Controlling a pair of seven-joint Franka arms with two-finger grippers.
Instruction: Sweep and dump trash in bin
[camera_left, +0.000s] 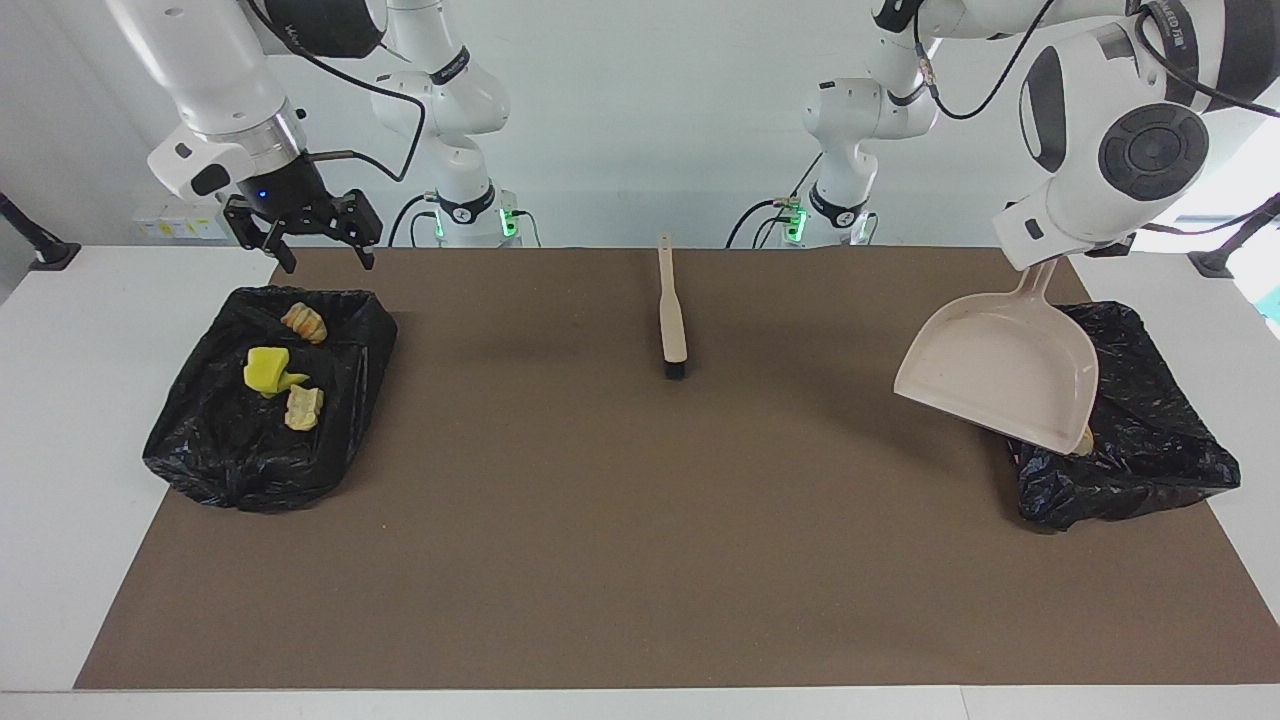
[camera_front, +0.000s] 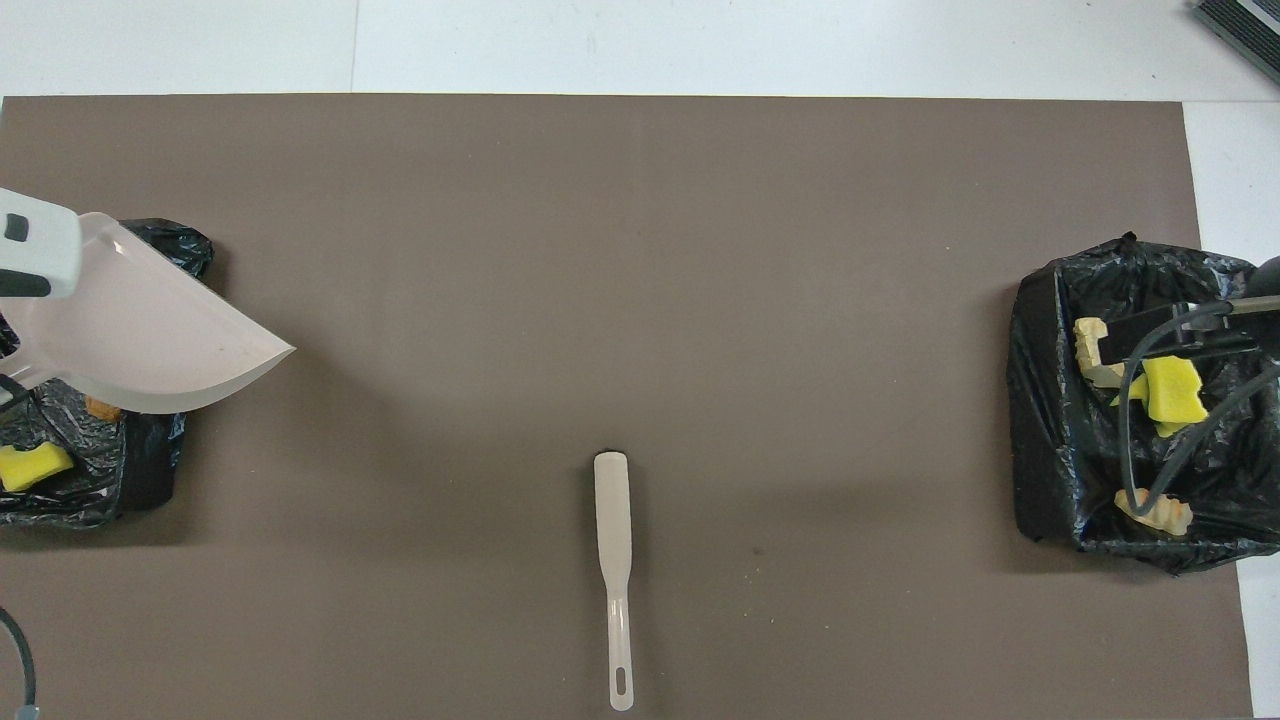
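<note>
From across the table, the left gripper (camera_left: 1040, 262) carries the dustpan (camera_left: 1000, 370) tilted over a bin (camera_left: 1140, 440); its fingers are hidden, so I cannot tell their grip. The right gripper (camera_left: 312, 232) hangs open and empty at twelve o'clock of the other bin (camera_left: 200, 440), which holds trash (camera_left: 268, 370).

From overhead, scraps (camera_front: 30, 465) appear in the first bin, perhaps two. The brush (camera_front: 613, 540) lies mid-mat.

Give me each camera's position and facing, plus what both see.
Facing view: high across the table, looking at the robots; both arms show, right gripper over one black bin, left arm holding the dustpan over the other black bin.
Overhead view: above the robots' end, looking forward and steeply down; only the left arm's wrist and the right arm's gripper and cables show.
Shared: brush, dustpan, both bins, trash.
</note>
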